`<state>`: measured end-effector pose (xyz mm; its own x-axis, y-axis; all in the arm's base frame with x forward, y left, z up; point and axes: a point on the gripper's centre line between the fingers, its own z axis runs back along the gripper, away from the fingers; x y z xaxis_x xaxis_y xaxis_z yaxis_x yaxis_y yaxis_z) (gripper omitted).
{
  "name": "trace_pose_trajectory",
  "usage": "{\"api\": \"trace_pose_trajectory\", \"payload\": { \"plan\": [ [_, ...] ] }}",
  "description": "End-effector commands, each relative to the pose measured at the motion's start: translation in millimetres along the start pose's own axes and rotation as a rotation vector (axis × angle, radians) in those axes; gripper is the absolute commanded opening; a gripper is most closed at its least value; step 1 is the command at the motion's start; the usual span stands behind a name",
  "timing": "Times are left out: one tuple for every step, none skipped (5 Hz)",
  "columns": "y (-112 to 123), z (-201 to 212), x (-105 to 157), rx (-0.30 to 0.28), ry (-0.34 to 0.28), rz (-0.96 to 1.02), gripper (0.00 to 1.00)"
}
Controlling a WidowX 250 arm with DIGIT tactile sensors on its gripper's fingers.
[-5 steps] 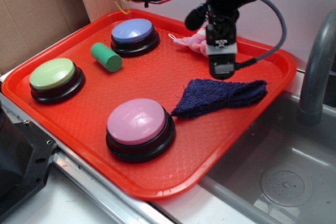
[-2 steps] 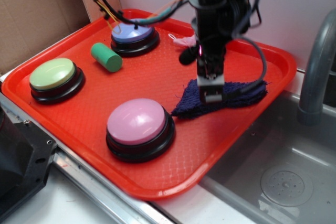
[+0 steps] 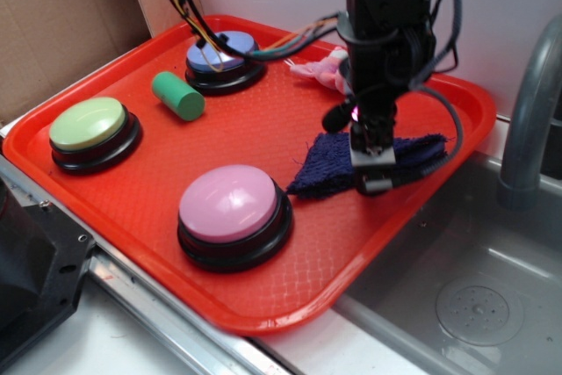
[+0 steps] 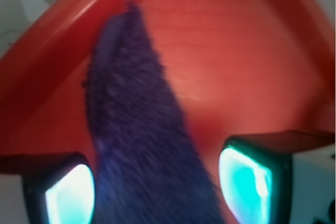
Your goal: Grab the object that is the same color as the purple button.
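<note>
The dark indigo-purple rag (image 3: 323,173) lies flat on the red tray (image 3: 263,129) near its right side. My gripper (image 3: 372,183) is down on the rag's middle, jaws open and straddling it. In the wrist view the fuzzy rag (image 4: 142,145) runs between the two cyan-lit fingertips (image 4: 247,182), with the gripper (image 4: 157,187) open around it. The purple button (image 3: 219,52) sits at the tray's far side, partly behind cables.
A pink-lilac button (image 3: 230,208) sits at the tray's front, a light green button (image 3: 90,127) at the left, a green cylinder (image 3: 178,96) beside it. A pink plush toy (image 3: 323,69) lies behind my arm. A sink (image 3: 474,305) and faucet (image 3: 527,111) are to the right.
My gripper has come nearly straight down onto the rag, and now straddles its middle. The rag has not shifted.
</note>
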<state>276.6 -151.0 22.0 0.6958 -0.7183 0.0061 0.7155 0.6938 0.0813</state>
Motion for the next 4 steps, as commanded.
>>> {"api": "trace_pose_trajectory", "payload": {
  "plan": [
    [-29.2,-12.4,-15.4,-0.198,-0.062,0.035,0.0],
    [-26.5,-6.1,-25.8,-0.156,-0.053,0.055,0.0],
    [-21.6,8.3,-33.8,-0.036,0.043,0.039,0.0],
    [-17.8,39.3,-34.4,0.031,0.115,0.022,0.0]
  ]
}}
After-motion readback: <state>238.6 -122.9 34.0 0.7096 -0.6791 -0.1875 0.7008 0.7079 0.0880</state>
